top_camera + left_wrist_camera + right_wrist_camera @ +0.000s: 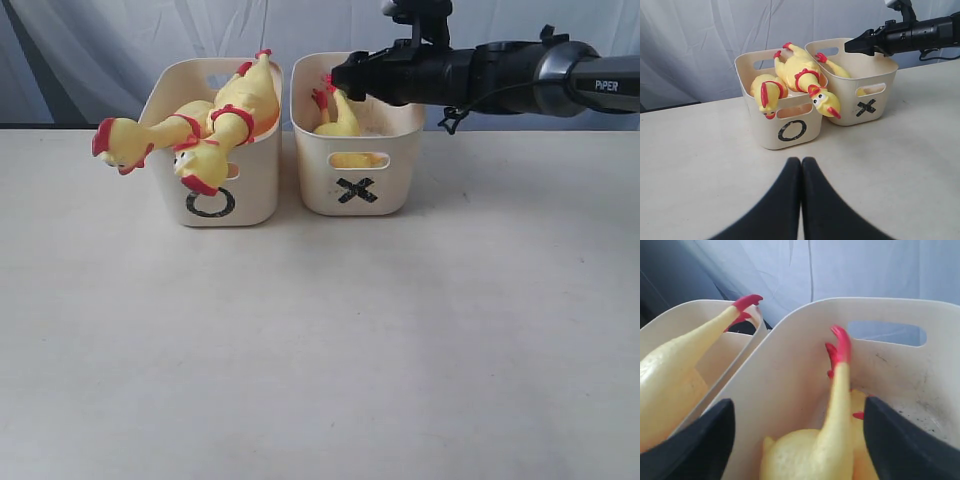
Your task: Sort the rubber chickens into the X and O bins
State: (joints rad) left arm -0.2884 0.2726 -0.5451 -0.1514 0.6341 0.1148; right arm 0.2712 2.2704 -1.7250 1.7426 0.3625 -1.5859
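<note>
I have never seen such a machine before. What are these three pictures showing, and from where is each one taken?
This is a robot with two arms, each ending in a two-fingered hand. The exterior view looks at the table from off the arms. On it stand two cream tubs: the O bin, with two long rubber chickens hanging over its rim, and the X bin, with at least one more inside.

The other two pictures come from cameras on the wrists. The left hand is shut, holds nothing and hangs low over the table before the bins. The right hand is open above the X bin, its fingers either side of a chicken, not gripping it.
</note>
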